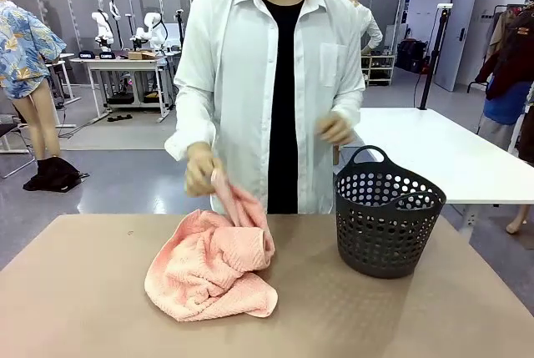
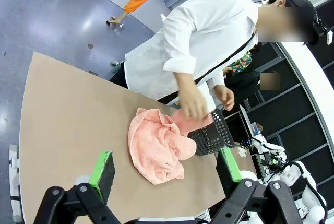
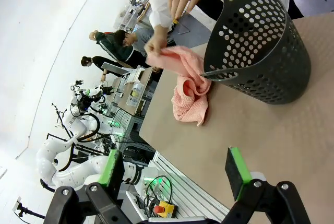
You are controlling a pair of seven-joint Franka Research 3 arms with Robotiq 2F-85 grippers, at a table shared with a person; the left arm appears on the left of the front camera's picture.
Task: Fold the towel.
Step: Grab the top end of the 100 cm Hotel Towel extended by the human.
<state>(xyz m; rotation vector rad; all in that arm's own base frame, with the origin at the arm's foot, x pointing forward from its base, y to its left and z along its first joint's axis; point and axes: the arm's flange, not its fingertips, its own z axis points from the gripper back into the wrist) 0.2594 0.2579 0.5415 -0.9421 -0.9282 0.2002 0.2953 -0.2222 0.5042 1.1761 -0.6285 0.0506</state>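
**Lab hall, tan table: towel in a heap, fold not yet begun**

Tan table (image 1: 83,291) runs across the near side, and a person (image 1: 275,83) in a white shirt stands at 12 o'clock. At 3 o'clock of the heap stands a dark perforated basket (image 1: 388,224). And the towel (image 1: 213,266) lies bunched on the table at 7 o'clock of centre, one corner pinched and lifted by the person's hand (image 1: 200,170). The other hand (image 1: 334,128) hangs free above the basket.

Both claws hang back, well apart from the cloth. The left gripper (image 2: 164,156) has its jaws spread wide and holds nothing, and the right gripper (image 3: 174,164) is the same.

By my read this is the hand-over or lay-out step. Next move calls for a flat cloth and two clear corners.
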